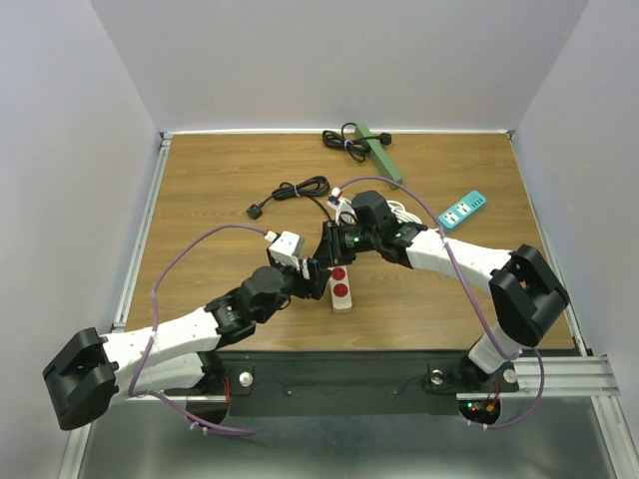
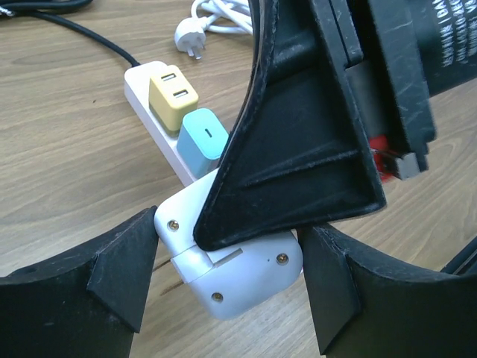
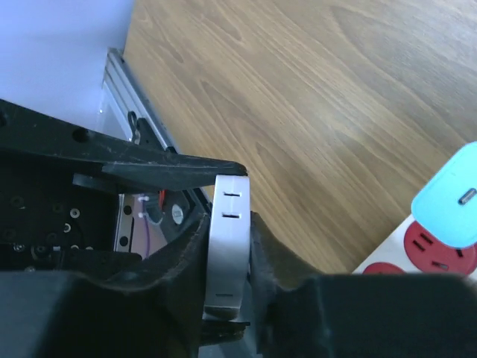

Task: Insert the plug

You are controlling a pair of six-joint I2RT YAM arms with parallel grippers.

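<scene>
A white plug adapter [image 2: 246, 276] with small screws hangs well above the wood, over a white power strip [image 2: 141, 86]. My left gripper [image 2: 227, 253] has a finger against each end of it. My right gripper [image 3: 229, 246] is shut on its flat faces, and the adapter [image 3: 227, 246] shows edge-on with two slots. The right gripper's black finger [image 2: 298, 149] covers the adapter's top in the left wrist view. The strip [image 1: 341, 291] has red sockets [image 3: 440, 242], with a yellow adapter [image 2: 173, 93] and a teal adapter [image 2: 203, 138] plugged in. Both grippers [image 1: 325, 257] meet over it.
A green power strip [image 1: 380, 152] with a black cord lies at the back. A teal strip [image 1: 464, 210] sits at the right. A black cable [image 1: 295, 192] and a white cable [image 1: 399, 210] lie behind the grippers. The white cable's plug [image 2: 190, 37] rests beyond the strip.
</scene>
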